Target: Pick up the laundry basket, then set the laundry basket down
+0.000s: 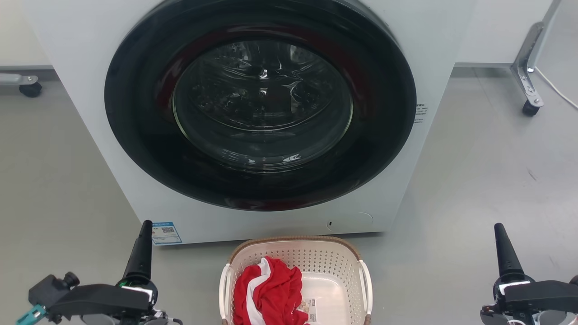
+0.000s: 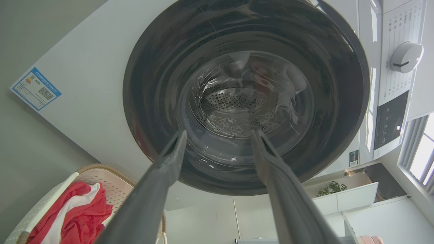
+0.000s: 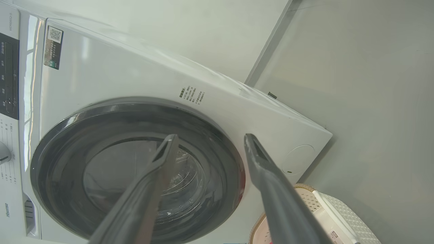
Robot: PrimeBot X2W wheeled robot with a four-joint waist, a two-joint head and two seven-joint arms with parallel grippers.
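The laundry basket (image 1: 316, 258) sat on the smooth grey floor (image 1: 474, 180) just in front of a white front-loading washing machine (image 1: 86, 135), between the two grippers and touched by neither. Its cream plastic walls were perforated with small round holes, its rounded rim had a brown woven look, and a white handle ran along each side. The bottom edge of the head view cut off its near end. A crumpled red-and-white garment (image 1: 266, 293) filled its left half and hid part of a small label sticker (image 1: 308, 307) on the basket's floor, whose print was too small to read.

The machine's round door (image 1: 259, 104) was glossy dark glass, and the punched metal drum showed dimly through reflections.

The left gripper (image 2: 218, 132) had its long, dark, tapered fingers spread apart and held nothing. The right gripper (image 3: 210, 135) was likewise spread and empty. In the head view each pair overlapped into a single spike.
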